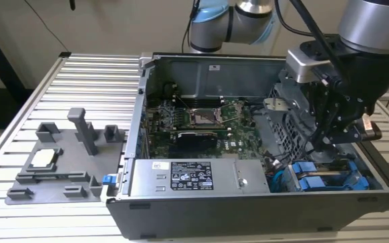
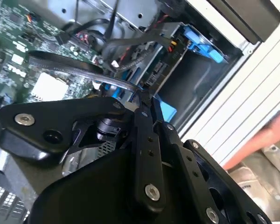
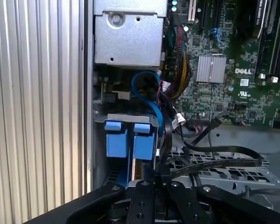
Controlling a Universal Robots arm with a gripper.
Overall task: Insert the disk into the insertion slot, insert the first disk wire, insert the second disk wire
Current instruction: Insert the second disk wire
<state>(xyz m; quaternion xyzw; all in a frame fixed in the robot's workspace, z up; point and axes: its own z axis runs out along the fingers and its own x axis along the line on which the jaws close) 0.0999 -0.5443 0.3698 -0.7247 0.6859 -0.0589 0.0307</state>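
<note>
In the exterior view, nearest at about 6 o'clock, the front edge of the open computer case lies on a ribbed metal table. Just behind it sits the silver labelled power-supply box, and at about 4 o'clock the blue end tabs of the disk show, the disk already seated in the insertion slot of the grey drive cage. The gripper hangs directly above those tabs, its black fingers drawn close together; in the first wrist view the gripper appears pinched on a black wire beside the disk, though I cannot tell for certain. At 9 o'clock a grey parts fixture rests on the table. Farther back, near the centre, lies the green motherboard, and at 12 o'clock the arm's base rises behind the case.
</note>
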